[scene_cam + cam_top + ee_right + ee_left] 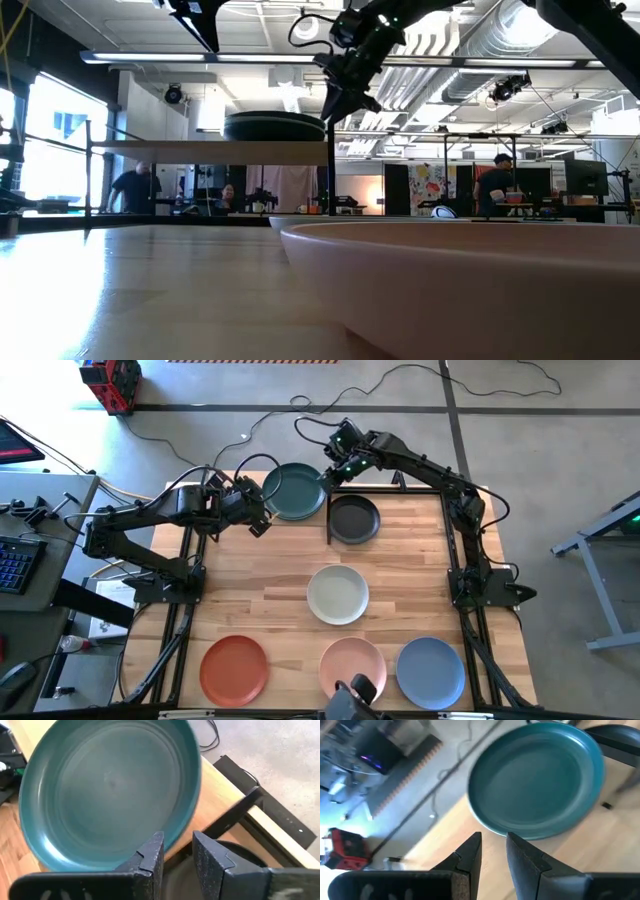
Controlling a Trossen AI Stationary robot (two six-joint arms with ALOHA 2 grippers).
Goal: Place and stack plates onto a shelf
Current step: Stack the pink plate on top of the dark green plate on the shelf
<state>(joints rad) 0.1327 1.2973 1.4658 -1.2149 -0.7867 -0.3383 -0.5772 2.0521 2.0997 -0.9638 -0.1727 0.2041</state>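
Note:
A dark teal plate (pixel 295 491) lies flat on the shelf (pixel 180 150), a raised light-wood board at the table's far edge. A charcoal plate (pixel 354 519) sits on the table just right of the shelf. My left gripper (pixel 494 840) hovers over the shelf on the plate's left near side (pixel 258 520). It is open by a narrow gap with nothing in it. My right gripper (pixel 175 837) hangs above the plate's far right rim (pixel 335 465), also narrowly open and empty.
An off-white plate (pixel 338 593) lies mid-table. Terracotta (pixel 233 668), pink (pixel 352 665) and blue (pixel 430 670) plates line the near edge. The shelf's black upright (pixel 235 815) stands between the teal and charcoal plates. People move about in the room behind.

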